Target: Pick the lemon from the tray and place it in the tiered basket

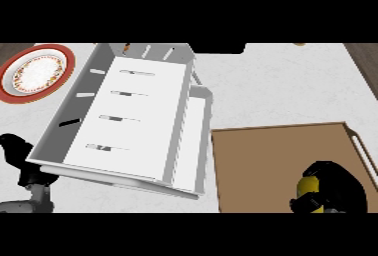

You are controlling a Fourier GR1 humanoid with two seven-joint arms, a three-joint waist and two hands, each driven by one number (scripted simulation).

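The counter [295,85] is pale and speckled. A white tiered basket [125,115] sits on it, with a brown tray [273,160] beside it. A red-rimmed plate [35,72] lies at the far left.

Even, bright, diffuse light; pale counter [280,85] without glare; soft shadow beneath the tiered basket [125,115].

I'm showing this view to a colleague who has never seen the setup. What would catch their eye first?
The big white tiered basket fills the left-centre of the counter, tilted in this view. At the lower right, the black right hand curls round the yellow lemon over the brown tray. A red-rimmed plate sits at the upper left, and the left hand rests at the left edge.
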